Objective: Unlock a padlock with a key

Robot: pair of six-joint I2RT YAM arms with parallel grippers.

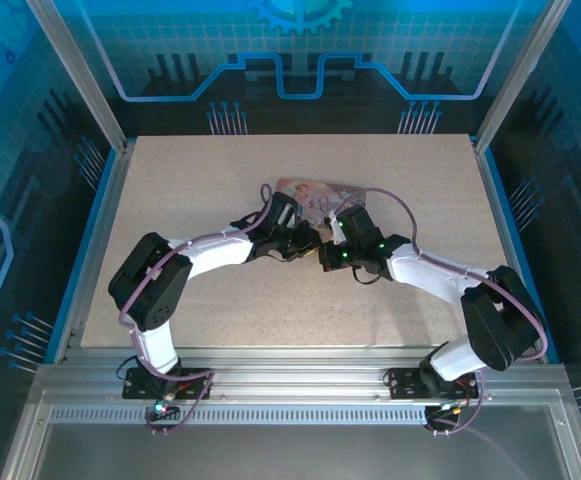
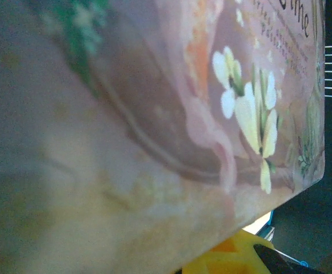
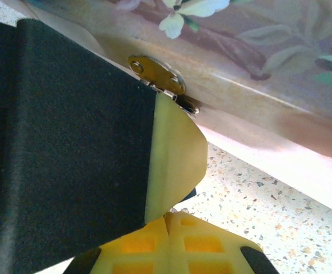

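ok, both arms are in tight over the pink picture-printed cardboard box (image 1: 315, 192) at mid-table. on the right wrist view the tiny dark-silvery metal padlock (image 3: 190, 106) is a glinting nub, tucked against the box's lower front edge just above the speckled beige tabletop (image 3: 268, 217). it hangs off the lower-right end of an oval brass hasp plate (image 3: 154, 69).

the right gripper (image 3: 168, 214) has its two yellow fingers meeting at the tips, no gap that i can see. whether the key is pinched in there, i can't tell. the yellow tip of the left gripper sits just beside the padlock, partly covering it.

the left gripper (image 1: 298, 238) is pressed up close to the box. i get one sliver of its yellow finger (image 2: 234, 257) in its own wrist view, so how wide it stands i can't tell.

i judge this is the key-to-keyhole approach. to do it well i want the left arm bracing the box firmly and the right making small, slow corrections. i'd line the key up before pushing, never forcing it.

the plate's long axis runs upper-left to lower-right, along the box edge, and the padlock trails off that lower-right end. which way its keyhole faces is too small to read.
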